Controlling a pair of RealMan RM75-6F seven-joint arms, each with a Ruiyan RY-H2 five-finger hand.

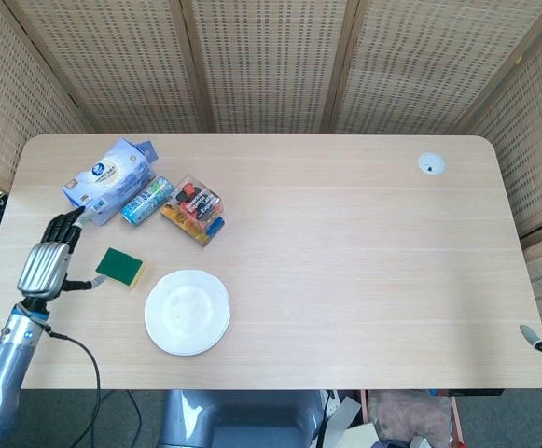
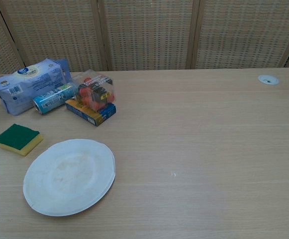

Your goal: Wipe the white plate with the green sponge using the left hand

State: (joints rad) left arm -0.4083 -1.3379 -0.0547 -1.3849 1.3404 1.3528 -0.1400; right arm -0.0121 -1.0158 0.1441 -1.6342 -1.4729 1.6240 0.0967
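The left hand holds nothing, its fingers spread, near the green and yellow sponge, which lies flat on the wooden table beside the round white plate.

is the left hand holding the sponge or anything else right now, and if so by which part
Nothing is held. The left hand is open, fingers spread, off to the side of the green sponge, which lies flat on the table beside the white plate.

Right hand seemingly cut off at the head view's edge.
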